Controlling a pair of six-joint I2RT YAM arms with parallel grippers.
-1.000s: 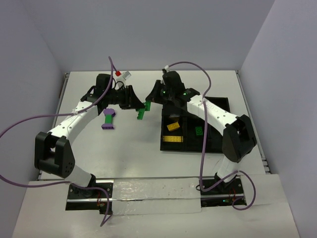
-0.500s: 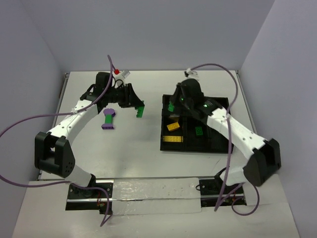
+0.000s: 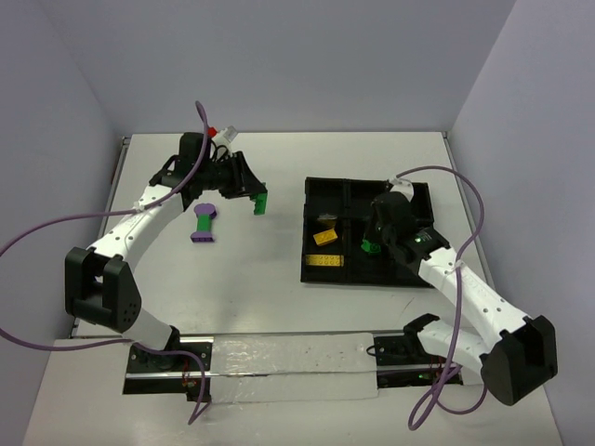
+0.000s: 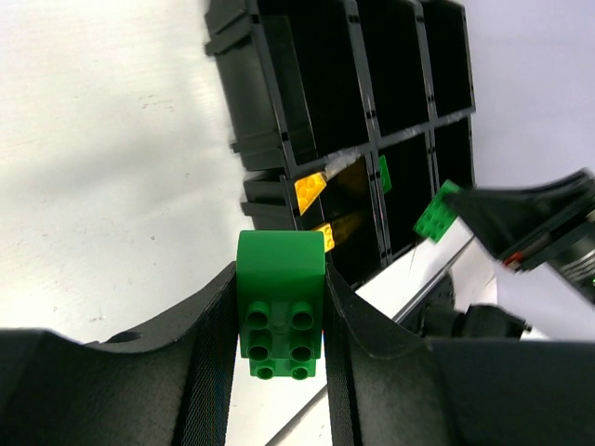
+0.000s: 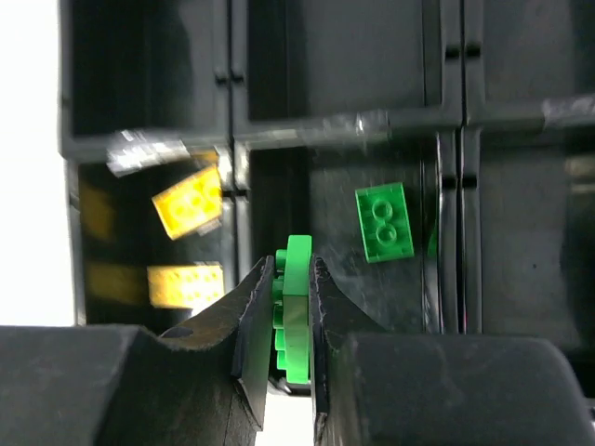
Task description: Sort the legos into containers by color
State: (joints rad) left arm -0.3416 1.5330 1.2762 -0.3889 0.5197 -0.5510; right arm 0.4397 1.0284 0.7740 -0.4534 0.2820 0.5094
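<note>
The legos are found in three places. One green brick (image 4: 279, 316) is pinched between the fingers of the left tool (image 4: 279, 274). It is held above the white desk (image 3: 260, 279), to the left of the black tray (image 3: 321, 189), and its studs are turned to the wrist camera. A second green brick (image 5: 296, 307) is pinched on its edge by the right tool (image 5: 290, 271), which is held over the near row of the tray. There a third green brick (image 5: 384, 221) is seen lying flat in the middle compartment. Two yellow bricks (image 5: 189, 202) are lying in the compartment to its left. A purple-and-green cluster (image 3: 204, 222) is seen on the desk beside the left arm, well apart from the tray.
</note>
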